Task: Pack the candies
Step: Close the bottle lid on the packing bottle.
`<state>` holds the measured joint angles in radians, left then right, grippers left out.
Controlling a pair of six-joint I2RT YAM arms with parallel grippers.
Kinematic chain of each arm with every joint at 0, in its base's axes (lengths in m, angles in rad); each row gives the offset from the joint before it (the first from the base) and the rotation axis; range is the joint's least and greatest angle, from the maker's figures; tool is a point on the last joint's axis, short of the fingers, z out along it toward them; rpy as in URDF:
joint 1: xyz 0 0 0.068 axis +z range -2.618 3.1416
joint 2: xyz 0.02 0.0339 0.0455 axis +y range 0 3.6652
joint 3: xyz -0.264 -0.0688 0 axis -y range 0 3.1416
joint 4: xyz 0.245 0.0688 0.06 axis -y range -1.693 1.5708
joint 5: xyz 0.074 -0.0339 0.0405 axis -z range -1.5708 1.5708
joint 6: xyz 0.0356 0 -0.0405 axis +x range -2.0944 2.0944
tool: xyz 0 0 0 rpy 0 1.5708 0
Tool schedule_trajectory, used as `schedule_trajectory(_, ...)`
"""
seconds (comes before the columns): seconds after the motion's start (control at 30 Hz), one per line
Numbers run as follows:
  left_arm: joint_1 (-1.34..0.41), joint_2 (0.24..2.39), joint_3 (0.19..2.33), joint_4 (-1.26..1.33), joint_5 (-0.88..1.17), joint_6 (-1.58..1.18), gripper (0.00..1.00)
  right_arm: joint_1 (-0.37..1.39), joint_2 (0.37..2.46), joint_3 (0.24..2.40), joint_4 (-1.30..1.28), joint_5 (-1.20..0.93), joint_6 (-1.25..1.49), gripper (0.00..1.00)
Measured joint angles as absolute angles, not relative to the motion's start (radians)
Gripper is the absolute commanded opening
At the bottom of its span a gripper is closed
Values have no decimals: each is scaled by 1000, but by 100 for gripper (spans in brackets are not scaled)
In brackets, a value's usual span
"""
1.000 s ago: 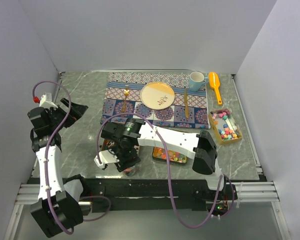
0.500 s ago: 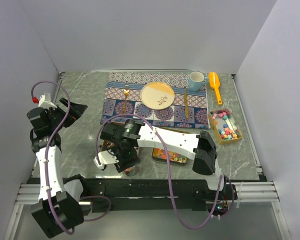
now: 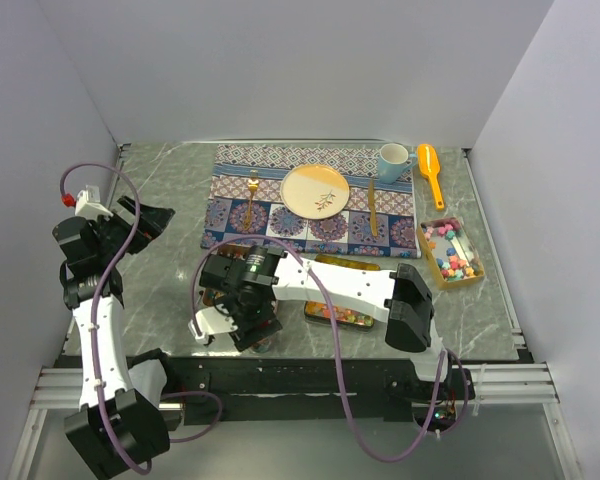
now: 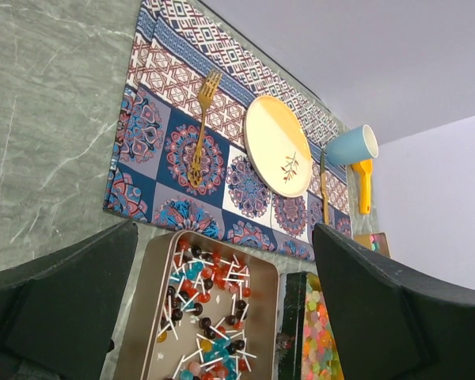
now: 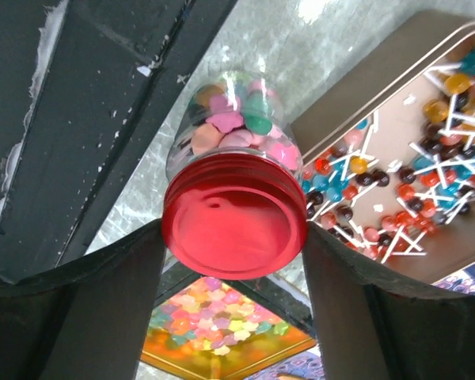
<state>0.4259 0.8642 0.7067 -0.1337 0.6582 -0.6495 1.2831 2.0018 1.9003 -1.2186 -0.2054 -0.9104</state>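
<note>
Around the jar (image 5: pixel 229 119): lollipop tray (image 5: pixel 380 87) just beside it, candy tray (image 4: pixel 291 317) near, black strip at the near table edge (image 5: pixel 79 95) right alongside. Farther back, on the placemat (image 4: pixel 158 79): fork (image 4: pixel 199 127), plate (image 4: pixel 279 146), knife (image 4: pixel 324 186), cup (image 4: pixel 352 146); orange scoop (image 4: pixel 364 182) past the cup. Tight room at the front edge; bare marble (image 4: pixel 47 119) off to the left.

Left gripper (image 4: pixel 222 237): spread wide, holding nothing, well apart from the jar. Right gripper (image 5: pixel 233 229): fingers (image 5: pixel 79 317) flanking the red lid (image 5: pixel 222 214), at or almost at its rim; cannot tell whether clamped.

Candies (image 5: pixel 214 317): tiny glossy beads in pink, orange, yellow and green, heaped in the candy tray; the jar only partly filled with larger pink, orange and green sweets.
</note>
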Motion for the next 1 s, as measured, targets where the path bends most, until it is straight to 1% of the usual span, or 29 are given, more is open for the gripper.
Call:
schedule_trajectory(0.03,426,864,707,-134,659,-649,99,1283,2001,1891,-1217,-202,-905,95)
schedule_trajectory(0.07,426,864,707,-134,660,-650,99,1283,1999,1874,-1214,-199,-904,100)
schedule_trajectory(0.17,427,864,707,-129,669,-651,99,1283,1993,1817,-1213,-183,-896,100)
schedule_trajectory(0.43,427,865,707,-113,684,-652,99,1275,1961,1758,-1205,-142,-862,100)
schedule_trajectory(0.63,427,875,707,-108,690,-652,99,1211,1824,1660,-1205,-108,-852,100)
schedule_trajectory(0.67,427,879,707,-108,693,-651,99,1192,1796,1646,-1209,-105,-853,97)
schedule_trajectory(0.7,427,882,707,-108,697,-651,99,1168,1767,1640,-1220,-104,-852,87)
schedule_trajectory(0.73,427,885,707,-108,702,-650,99,1142,1743,1640,-1225,-107,-852,79)
schedule_trajectory(0.77,427,888,707,-107,709,-649,99,1122,1724,1644,-1225,-113,-849,67)
schedule_trajectory(0.8,427,889,707,-106,715,-648,99,1102,1706,1654,-1225,-132,-835,38)
schedule_trajectory(0.83,427,891,707,-104,724,-646,99,1080,1693,1672,-1222,-153,-822,23)
schedule_trajectory(0.9,427,894,707,-97,741,-638,99,1060,1688,1721,-1208,-205,-786,0)
schedule_trajectory(1.0,427,896,707,-96,759,-618,99,1081,1700,1794,-1169,-296,-737,0)
